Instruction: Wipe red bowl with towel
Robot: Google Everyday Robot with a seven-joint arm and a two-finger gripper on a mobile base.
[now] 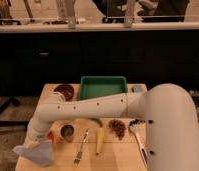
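Our gripper (37, 145), pinching the towel (35, 152), hangs at the table's (118, 155) near-left corner. The red bowl (53, 136) peeks out just behind. We should press lightly and sweep around inside, avoiding the cup (67, 132) beyond.

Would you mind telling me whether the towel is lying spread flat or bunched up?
Bunched up: the towel hangs creased and limp from the shut hand at the table's front left, over the red bowl.

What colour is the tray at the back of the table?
Green, seen in the camera view: the tray. The gripper, shut, is at the towel.
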